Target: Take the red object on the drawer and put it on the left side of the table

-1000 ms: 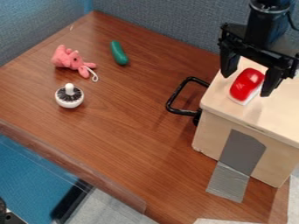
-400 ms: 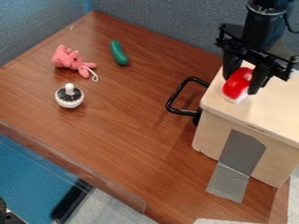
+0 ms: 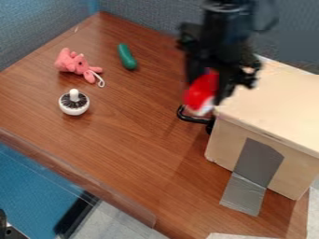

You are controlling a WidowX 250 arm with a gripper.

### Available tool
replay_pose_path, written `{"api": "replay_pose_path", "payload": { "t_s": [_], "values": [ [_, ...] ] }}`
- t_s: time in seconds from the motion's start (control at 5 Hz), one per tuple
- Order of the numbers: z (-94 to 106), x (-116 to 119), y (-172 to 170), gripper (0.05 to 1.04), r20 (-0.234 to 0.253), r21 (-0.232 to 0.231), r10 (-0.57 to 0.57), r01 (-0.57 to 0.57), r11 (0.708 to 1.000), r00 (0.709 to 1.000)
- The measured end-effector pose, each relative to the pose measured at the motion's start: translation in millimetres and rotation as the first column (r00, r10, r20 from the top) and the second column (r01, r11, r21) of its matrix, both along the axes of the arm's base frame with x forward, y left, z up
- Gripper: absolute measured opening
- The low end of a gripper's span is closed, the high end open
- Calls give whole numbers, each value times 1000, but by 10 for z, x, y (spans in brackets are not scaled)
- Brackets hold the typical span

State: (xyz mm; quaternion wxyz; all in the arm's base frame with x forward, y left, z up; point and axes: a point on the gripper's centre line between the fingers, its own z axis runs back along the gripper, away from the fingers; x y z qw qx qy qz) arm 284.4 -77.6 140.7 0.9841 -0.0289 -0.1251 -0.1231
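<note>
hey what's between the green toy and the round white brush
The white string loop of the pink toy juts into that stretch; the rest is bare tabletop, as the camera view shows.

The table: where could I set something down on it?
The widest free stretch of table lies between the white spinning top and the wooden box. It's crowded by the black handle, where the fingers hold the red object, and around the pink toy and green cucumber.

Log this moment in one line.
black end effector | grips rounded red-and-white object | off pale boxy wooden drawer, near black looped handle | placement pending
</note>
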Motion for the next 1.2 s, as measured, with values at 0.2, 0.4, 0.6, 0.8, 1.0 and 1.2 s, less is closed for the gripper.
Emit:
{"api": "replay_pose_path", "payload": {
  "t_s": [0.2,0.4,0.6,0.8,1.0,1.2],
  "values": [
    [-102,-243,246,563,-23,11,42,-41,999,999],
    [-309,-326,446,563,-41,28,70,-69,997,997],
    [-602,-269,499,563,-69,45,77,-74,996,995],
    [-876,-250,539,563,-81,72,94,-88,993,992],
    [-1085,-255,572,563,-88,92,114,-106,990,990],
    [-1219,-263,596,563,-115,79,130,-121,989,985]
  ]
}}
